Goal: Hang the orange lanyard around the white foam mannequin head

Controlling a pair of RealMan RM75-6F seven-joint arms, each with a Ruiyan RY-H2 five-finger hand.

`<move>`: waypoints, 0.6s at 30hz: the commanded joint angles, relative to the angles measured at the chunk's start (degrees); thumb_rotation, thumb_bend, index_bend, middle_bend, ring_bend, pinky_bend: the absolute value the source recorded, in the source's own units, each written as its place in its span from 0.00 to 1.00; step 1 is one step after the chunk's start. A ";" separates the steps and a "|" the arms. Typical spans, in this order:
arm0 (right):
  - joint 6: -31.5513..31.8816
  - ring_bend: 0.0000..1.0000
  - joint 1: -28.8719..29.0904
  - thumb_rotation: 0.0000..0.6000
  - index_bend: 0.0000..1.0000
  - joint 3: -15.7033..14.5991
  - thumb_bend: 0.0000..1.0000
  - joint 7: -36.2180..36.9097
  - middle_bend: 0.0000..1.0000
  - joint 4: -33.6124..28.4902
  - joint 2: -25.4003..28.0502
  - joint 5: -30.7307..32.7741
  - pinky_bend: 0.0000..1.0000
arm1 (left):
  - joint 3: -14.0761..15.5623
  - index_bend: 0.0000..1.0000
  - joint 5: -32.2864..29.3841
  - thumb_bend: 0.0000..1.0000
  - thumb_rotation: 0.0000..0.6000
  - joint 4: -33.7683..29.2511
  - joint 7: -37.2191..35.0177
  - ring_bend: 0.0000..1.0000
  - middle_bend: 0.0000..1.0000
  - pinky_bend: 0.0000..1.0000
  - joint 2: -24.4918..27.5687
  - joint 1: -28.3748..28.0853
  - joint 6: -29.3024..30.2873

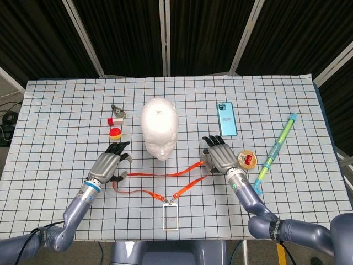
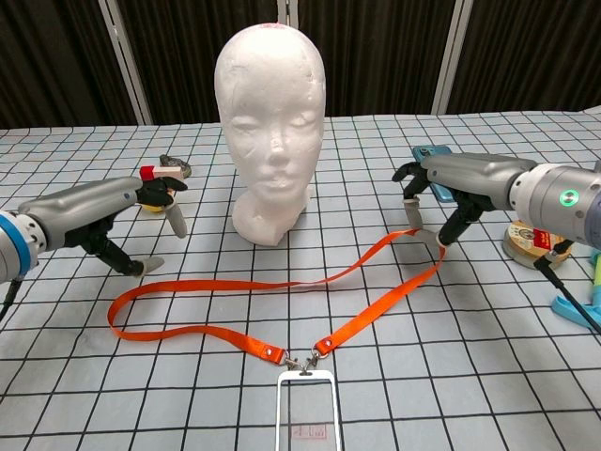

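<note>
The white foam mannequin head (image 1: 159, 128) stands upright mid-table, also in the chest view (image 2: 270, 122). The orange lanyard (image 1: 160, 174) lies in a long loop in front of it, its clear badge holder (image 1: 170, 216) nearest me. My right hand (image 1: 220, 155) pinches the loop's right end, and the strap (image 2: 376, 254) rises off the cloth to its fingertips (image 2: 424, 241). My left hand (image 1: 107, 164) hovers over the loop's left end (image 2: 117, 310), fingers apart, holding nothing; the chest view also shows this hand (image 2: 103, 202).
A blue phone (image 1: 226, 118) lies behind my right hand, with a round tin (image 1: 246, 159) and a long green-blue tool (image 1: 276, 150) to its right. A red-yellow ball (image 1: 115, 133), a red-white block (image 1: 116, 120) and a metal clip (image 1: 118, 110) sit left of the head.
</note>
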 commanded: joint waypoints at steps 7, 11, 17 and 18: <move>0.05 0.00 -0.19 1.00 0.76 -0.32 0.50 0.34 0.08 0.19 0.09 0.02 0.00 | 2.19 0.43 -0.32 0.44 1.00 5.05 -2.28 0.00 0.00 0.00 -4.65 -0.20 -1.16; 0.06 0.00 -0.21 1.00 0.76 -0.56 0.50 0.27 0.08 0.38 0.15 -0.21 0.00 | 2.44 0.43 -0.15 0.45 1.00 6.10 -2.33 0.00 0.00 0.00 -5.35 -0.13 -0.74; -0.03 0.00 -0.26 1.00 0.76 -0.64 0.50 0.49 0.08 0.82 0.17 -0.24 0.00 | 2.80 0.46 -0.83 0.47 1.00 7.51 -1.43 0.00 0.00 0.00 -6.29 0.15 -0.28; -0.02 0.00 -0.28 1.00 0.76 -0.67 0.50 0.54 0.08 0.85 0.18 -0.29 0.00 | 2.80 0.47 -0.92 0.48 1.00 7.73 -1.43 0.00 0.00 0.00 -6.41 0.18 -0.26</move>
